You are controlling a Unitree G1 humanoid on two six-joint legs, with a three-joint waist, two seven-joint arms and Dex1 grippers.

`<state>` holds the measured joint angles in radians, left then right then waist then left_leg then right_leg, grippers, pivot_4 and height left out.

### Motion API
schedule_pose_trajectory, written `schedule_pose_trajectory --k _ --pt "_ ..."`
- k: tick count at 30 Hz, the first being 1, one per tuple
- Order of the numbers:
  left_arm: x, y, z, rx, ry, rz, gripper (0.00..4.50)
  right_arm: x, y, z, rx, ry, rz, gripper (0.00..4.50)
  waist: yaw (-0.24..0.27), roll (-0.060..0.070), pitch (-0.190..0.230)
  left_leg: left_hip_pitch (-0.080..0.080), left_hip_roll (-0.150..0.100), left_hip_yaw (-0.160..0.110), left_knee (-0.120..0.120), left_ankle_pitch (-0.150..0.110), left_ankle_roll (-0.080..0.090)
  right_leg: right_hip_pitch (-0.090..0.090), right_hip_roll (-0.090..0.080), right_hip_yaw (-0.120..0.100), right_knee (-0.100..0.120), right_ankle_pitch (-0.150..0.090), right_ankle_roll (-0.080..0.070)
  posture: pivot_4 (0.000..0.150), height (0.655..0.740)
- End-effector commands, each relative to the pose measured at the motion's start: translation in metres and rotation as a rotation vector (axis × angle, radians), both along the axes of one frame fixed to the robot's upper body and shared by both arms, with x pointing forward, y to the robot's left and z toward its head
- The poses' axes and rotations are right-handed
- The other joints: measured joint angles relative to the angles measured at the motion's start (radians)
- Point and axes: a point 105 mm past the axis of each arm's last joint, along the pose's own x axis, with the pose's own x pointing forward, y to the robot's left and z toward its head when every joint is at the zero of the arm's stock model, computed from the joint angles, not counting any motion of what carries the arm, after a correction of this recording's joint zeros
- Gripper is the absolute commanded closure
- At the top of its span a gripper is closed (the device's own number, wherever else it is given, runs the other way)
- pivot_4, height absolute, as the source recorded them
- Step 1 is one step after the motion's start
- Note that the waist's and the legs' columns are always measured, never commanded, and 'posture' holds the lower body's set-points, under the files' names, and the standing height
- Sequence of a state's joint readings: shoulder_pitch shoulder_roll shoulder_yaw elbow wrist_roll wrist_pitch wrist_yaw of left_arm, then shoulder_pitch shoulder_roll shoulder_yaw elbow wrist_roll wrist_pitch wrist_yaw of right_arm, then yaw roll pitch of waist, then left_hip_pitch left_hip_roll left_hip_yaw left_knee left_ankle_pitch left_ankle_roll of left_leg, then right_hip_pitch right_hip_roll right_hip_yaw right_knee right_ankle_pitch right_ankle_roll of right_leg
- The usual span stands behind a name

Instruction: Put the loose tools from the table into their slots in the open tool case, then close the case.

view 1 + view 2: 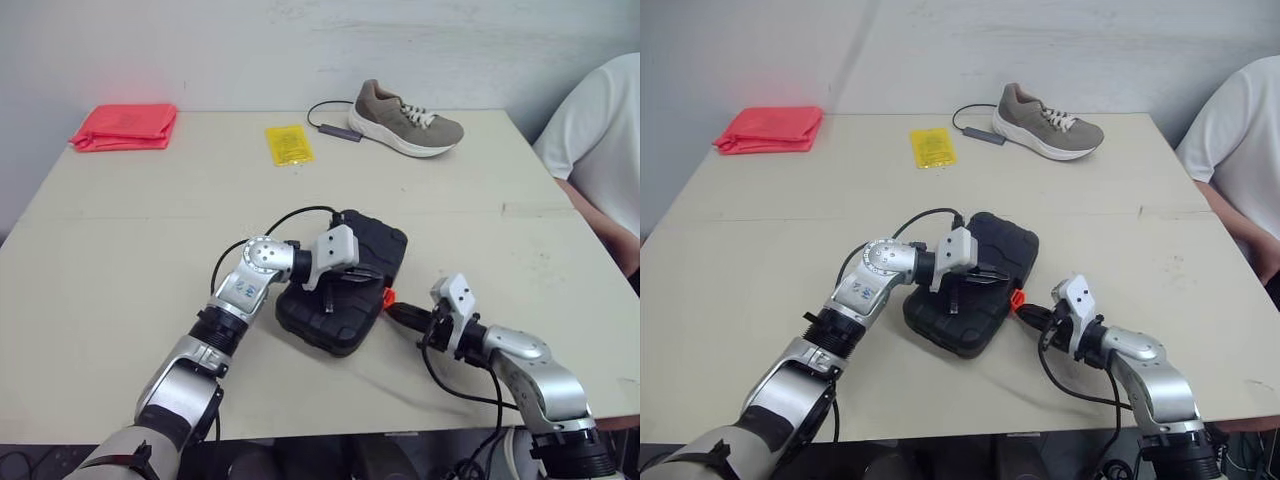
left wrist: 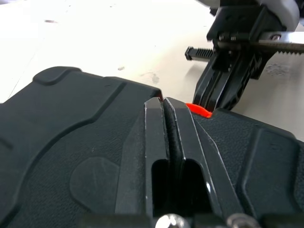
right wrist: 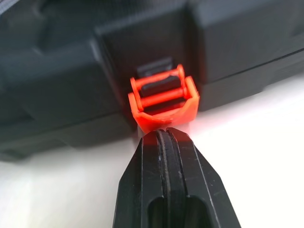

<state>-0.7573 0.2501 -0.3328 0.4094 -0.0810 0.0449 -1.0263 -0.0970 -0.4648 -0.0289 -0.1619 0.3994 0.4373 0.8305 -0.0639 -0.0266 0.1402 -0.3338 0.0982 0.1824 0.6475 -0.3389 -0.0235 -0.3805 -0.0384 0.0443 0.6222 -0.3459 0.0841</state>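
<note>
The black tool case (image 1: 375, 245) lies on the table with its lid down. My left gripper (image 1: 358, 273) is shut and rests on top of the lid, its fingertips (image 2: 164, 102) pressed together near the edge above the orange latch (image 2: 198, 109). My right gripper (image 1: 397, 309) is shut too. It lies low on the table at the case's right side, its tip (image 3: 164, 135) touching the bottom lip of the orange latch (image 3: 164, 102). The latch hangs tilted off the case wall (image 3: 71, 71).
A grey shoe (image 1: 405, 120) and a dark cable (image 1: 335, 128) lie at the far edge. A yellow packet (image 1: 288, 145) is beside them and a folded red cloth (image 1: 125, 125) is at the far left. A person in a white shirt (image 1: 600, 140) sits at the table's right side.
</note>
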Motion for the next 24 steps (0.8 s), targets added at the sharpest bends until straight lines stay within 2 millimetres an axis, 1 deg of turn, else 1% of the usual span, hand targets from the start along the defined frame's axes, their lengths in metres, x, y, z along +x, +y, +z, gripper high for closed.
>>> schedule_pose_trajectory --k 1,3,5,7,10,11,13,15,17,20,24 --pt "-0.011 0.009 -0.059 0.136 0.18 0.033 4.43 -0.003 0.026 0.048 0.094 -0.198 0.12 4.5 0.0 0.0 0.0 0.0 0.0 0.0 0.0 0.0 0.0 0.0 0.0 0.0 0.0 0.0 0.0 0.15 0.74" --pt "-0.011 0.009 -0.059 0.135 0.181 0.034 4.43 -0.004 0.026 0.046 0.081 -0.192 0.126 4.5 0.0 0.001 0.0 0.0 0.0 0.0 0.0 0.0 0.0 0.0 0.0 0.0 0.0 0.0 0.0 0.15 0.74" --pt "-0.01 0.01 -0.058 0.127 0.174 0.038 4.43 -0.007 0.021 0.038 -0.007 -0.158 0.132 4.5 0.001 0.002 -0.001 0.0 0.0 0.0 0.0 0.0 0.0 0.0 0.0 0.0 0.0 0.0 0.0 0.15 0.74" --pt "-0.008 0.01 -0.054 0.111 0.158 0.04 4.43 -0.008 0.015 0.037 -0.052 -0.14 0.117 4.5 0.005 0.002 -0.001 0.0 0.0 0.0 0.0 0.0 0.0 0.0 -0.001 0.0 0.0 0.0 0.0 0.15 0.74" --pt "-0.006 0.009 -0.038 0.031 0.116 0.032 4.43 -0.012 -0.003 0.034 -0.139 -0.101 0.084 4.5 0.009 0.003 -0.002 -0.001 0.0 -0.001 -0.001 0.0 0.0 0.0 -0.001 -0.001 -0.001 0.0 0.0 0.15 0.74" --pt "-0.006 0.009 -0.033 0.008 0.108 0.027 4.43 -0.013 -0.007 0.032 -0.16 -0.09 0.078 4.5 0.01 0.003 -0.002 -0.001 -0.001 -0.002 -0.001 -0.001 0.0 0.0 -0.002 -0.001 -0.001 0.0 -0.001 0.15 0.74" --pt "-0.003 0.008 -0.016 -0.069 0.074 0.035 4.43 -0.015 -0.015 0.03 -0.188 -0.062 0.061 4.5 0.008 0.002 -0.001 -0.001 -0.001 -0.002 -0.001 -0.002 0.0 0.0 -0.002 -0.002 -0.002 -0.001 -0.002 0.15 0.74" --pt "0.0 0.01 -0.005 -0.113 0.048 0.046 4.43 -0.015 -0.02 0.029 -0.204 -0.047 0.042 4.5 0.008 0.002 -0.001 -0.002 0.0 -0.002 -0.001 -0.002 0.0 -0.001 -0.002 -0.002 -0.002 -0.001 -0.002 0.15 0.74" --pt "0.005 0.013 0.003 -0.136 0.032 0.066 4.43 -0.012 -0.023 0.025 -0.228 -0.034 0.023 4.5 0.008 0.002 0.0 -0.004 0.0 -0.002 -0.001 -0.002 0.0 -0.003 -0.001 -0.002 -0.002 -0.001 -0.002 0.15 0.74" --pt "0.01 0.02 0.008 -0.112 0.007 0.088 4.43 -0.008 -0.023 0.016 -0.242 -0.021 0.008 4.5 0.009 0.001 0.001 -0.006 0.0 -0.002 0.0 -0.001 -0.001 -0.005 0.0 -0.002 -0.001 -0.001 -0.002 0.15 0.74" --pt "0.022 0.026 0.009 -0.052 -0.039 0.129 4.43 0.0 -0.013 0.008 -0.221 -0.011 0.017 4.5 0.01 0.001 0.002 -0.012 -0.001 -0.001 0.001 0.002 -0.001 -0.012 0.0 -0.001 0.002 -0.001 -0.001 0.15 0.74"
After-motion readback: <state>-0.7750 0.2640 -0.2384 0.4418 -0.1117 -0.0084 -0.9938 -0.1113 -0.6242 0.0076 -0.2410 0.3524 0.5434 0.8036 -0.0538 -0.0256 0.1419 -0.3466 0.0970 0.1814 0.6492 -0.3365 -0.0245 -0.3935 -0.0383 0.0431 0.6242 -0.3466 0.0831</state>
